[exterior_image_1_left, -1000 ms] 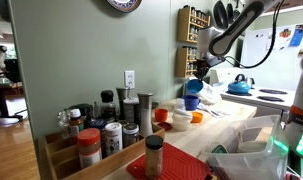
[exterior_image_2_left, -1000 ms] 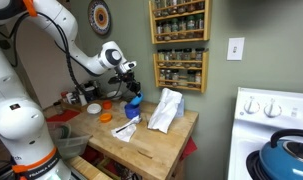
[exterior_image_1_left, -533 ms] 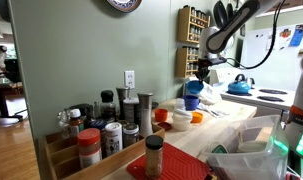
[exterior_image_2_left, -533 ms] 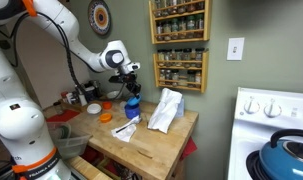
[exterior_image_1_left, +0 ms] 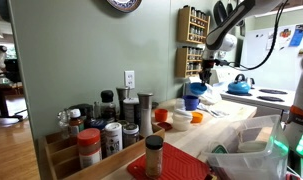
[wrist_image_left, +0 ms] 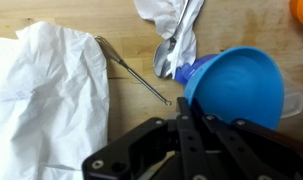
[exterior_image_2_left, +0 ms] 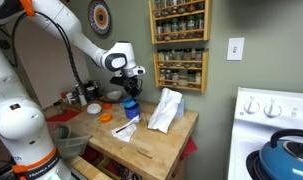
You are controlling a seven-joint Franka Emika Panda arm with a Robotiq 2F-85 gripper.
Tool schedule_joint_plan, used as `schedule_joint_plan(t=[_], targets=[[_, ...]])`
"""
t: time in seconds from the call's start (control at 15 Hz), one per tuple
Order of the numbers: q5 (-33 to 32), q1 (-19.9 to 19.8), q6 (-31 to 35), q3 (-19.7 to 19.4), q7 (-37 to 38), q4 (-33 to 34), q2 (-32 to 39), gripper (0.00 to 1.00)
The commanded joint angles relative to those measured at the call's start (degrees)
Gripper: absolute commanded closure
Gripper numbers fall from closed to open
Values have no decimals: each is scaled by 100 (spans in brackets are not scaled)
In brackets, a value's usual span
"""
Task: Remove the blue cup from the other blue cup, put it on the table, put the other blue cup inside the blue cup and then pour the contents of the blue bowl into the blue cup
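My pincer (wrist_image_left: 191, 120) pinches the rim of a blue cup (wrist_image_left: 236, 85), holding it above the other cup (exterior_image_2_left: 132, 108) on the tabletop (wrist_image_left: 131, 20).

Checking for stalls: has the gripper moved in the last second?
Yes. The gripper, shut on the blue cup, has shifted slightly downward.

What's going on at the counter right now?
The arm's pincer is shut on the rim of a blue cup, holding it tilted over the wooden table. In an exterior view, what looks like the second blue cup stands on the table just below. A white cloth and a spoon lie nearby. The pouring looks done.
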Motion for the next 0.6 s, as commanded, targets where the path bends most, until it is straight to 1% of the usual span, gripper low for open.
schedule_joint_plan(t=[0.0,0.27,0.4,0.53], targets=[[535,122,-448,-212,-1073,-180,-209,99],[508,102,-837,-222,-1714,-275,-150,99],[348,92,-809,-182,-1808,-400,-54,99],[377,104,-877,-160,-1762,-482,73,99]])
